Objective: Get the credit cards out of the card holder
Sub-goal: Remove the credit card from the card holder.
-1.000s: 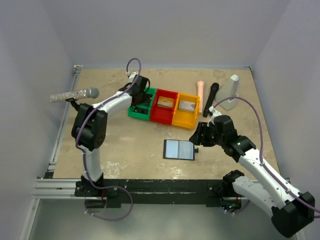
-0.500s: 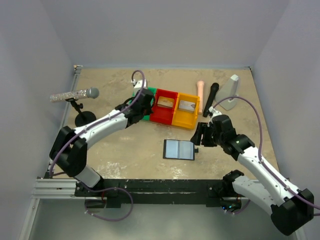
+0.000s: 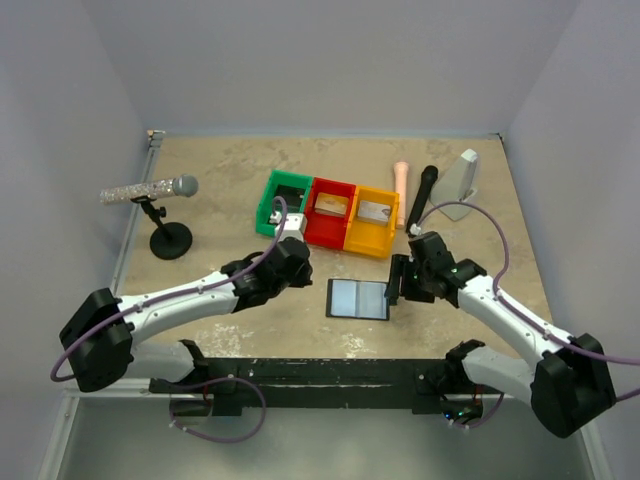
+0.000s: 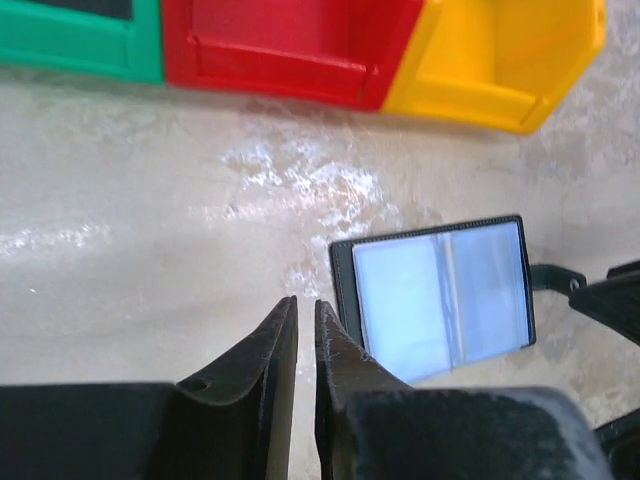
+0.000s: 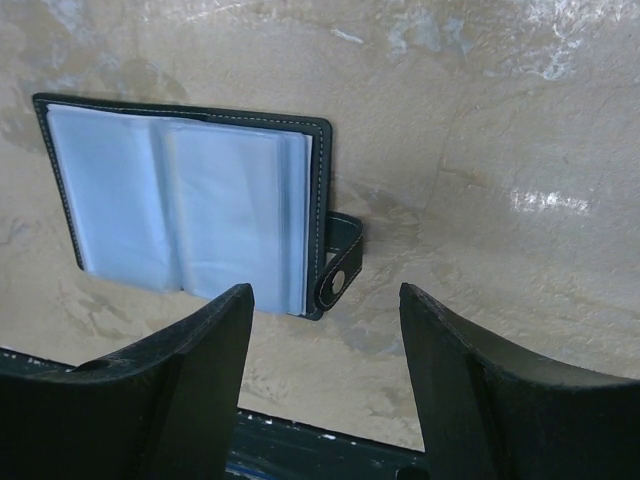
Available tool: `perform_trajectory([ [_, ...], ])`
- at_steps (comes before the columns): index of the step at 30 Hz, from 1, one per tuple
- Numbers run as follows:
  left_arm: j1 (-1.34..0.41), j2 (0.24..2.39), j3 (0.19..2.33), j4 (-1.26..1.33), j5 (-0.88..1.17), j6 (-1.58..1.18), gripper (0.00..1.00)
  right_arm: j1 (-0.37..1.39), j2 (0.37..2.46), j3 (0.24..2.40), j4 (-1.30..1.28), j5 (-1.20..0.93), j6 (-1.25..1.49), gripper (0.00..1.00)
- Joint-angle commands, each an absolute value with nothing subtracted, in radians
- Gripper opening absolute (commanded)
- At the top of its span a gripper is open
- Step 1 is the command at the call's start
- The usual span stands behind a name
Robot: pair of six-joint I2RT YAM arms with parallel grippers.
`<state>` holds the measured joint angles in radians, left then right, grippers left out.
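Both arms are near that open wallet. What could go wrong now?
The card holder lies flat and unheld, so the open right gripper beside its tab might shove it rather than pin it. The left gripper, barely parted, may be too narrow to pinch anything. The two could also collide.

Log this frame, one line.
card holder: lying open, flat | left claw: slightly open, empty, beside it | right claw: open, empty, by its tab
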<state>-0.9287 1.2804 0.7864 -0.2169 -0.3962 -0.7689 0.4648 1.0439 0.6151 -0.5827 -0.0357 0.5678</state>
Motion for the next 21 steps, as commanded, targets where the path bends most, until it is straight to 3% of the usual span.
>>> perform_trajectory([
  [1, -0.94, 1.252, 0.787, -0.236, -0.348, -0.844, 0.19, 0.468, 1.112, 0.656, -0.591, -0.003, 0.589, 0.64],
  [4, -0.94, 1.239, 0.827, -0.323, -0.365, -0.856, 0.24, 0.466, 1.167, 0.683, -0.603, -0.009, 0.583, 0.61],
  [6, -0.94, 1.232, 0.844, -0.359, -0.362, -0.857, 0.4, 0.468, 1.183, 0.689, -0.607, -0.012, 0.584, 0.59],
  [8, -0.94, 1.21, 0.822, -0.332, -0.342, -0.853, 0.45, 0.468, 1.199, 0.696, -0.612, -0.017, 0.584, 0.57],
  [13, -0.94, 1.149, 0.712, -0.169, -0.259, -0.825, 0.46, 0.466, 1.249, 0.721, -0.627, -0.026, 0.594, 0.48],
  [21, -0.94, 1.163, 0.71, -0.095, -0.146, -0.798, 0.46, 0.468, 1.232, 0.718, -0.635, -0.023, 0.591, 0.13],
])
